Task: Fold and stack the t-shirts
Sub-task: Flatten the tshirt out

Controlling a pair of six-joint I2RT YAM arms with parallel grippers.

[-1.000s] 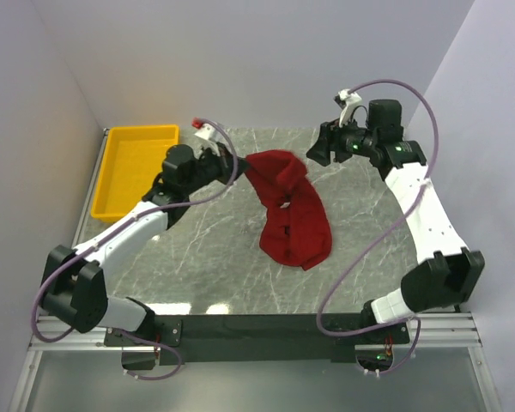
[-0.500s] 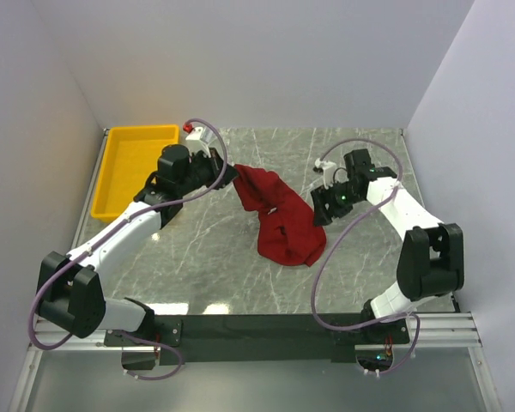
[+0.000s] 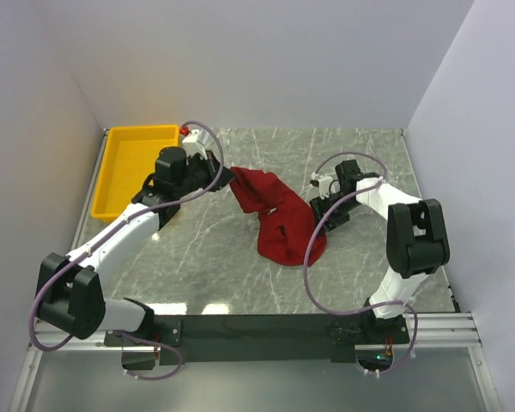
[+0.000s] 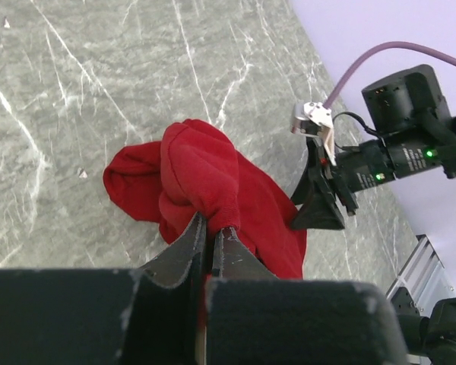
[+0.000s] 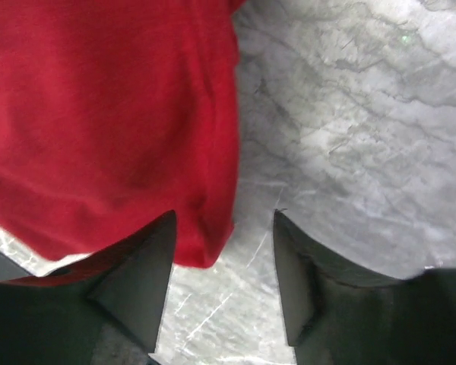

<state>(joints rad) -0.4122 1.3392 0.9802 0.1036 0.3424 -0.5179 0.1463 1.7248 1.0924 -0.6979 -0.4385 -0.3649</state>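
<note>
- Since a second ago, your right arm has swung in from the far right of the table (image 3: 232, 276) and come down low. Its right hand (image 3: 323, 211) now sits at the right edge of the t-shirt (image 3: 279, 221).
- Over the same second the t-shirt has kept about the same shape and place.
- Your left hand (image 4: 210, 228) has barely moved. It is clenched on a fold of the red cloth, with both fingers pressed together and the fabric pinched between them.
- Your right hand is released, its fingers standing apart. In the right wrist view the hem of the shirt lies in the gap near one finger, with bare marble beside the other.
- That view is too close to tell whether those fingertips touch the table surface.
- You will find the t-shirt crumpled at the middle of the table, between the two hands. Its far-left end is gathered up in the left hand, and the rest trails toward the near right and lies on the marble.
- A yellow tray (image 3: 124, 167) stands at the far-left corner, well apart from the shirt.
</note>
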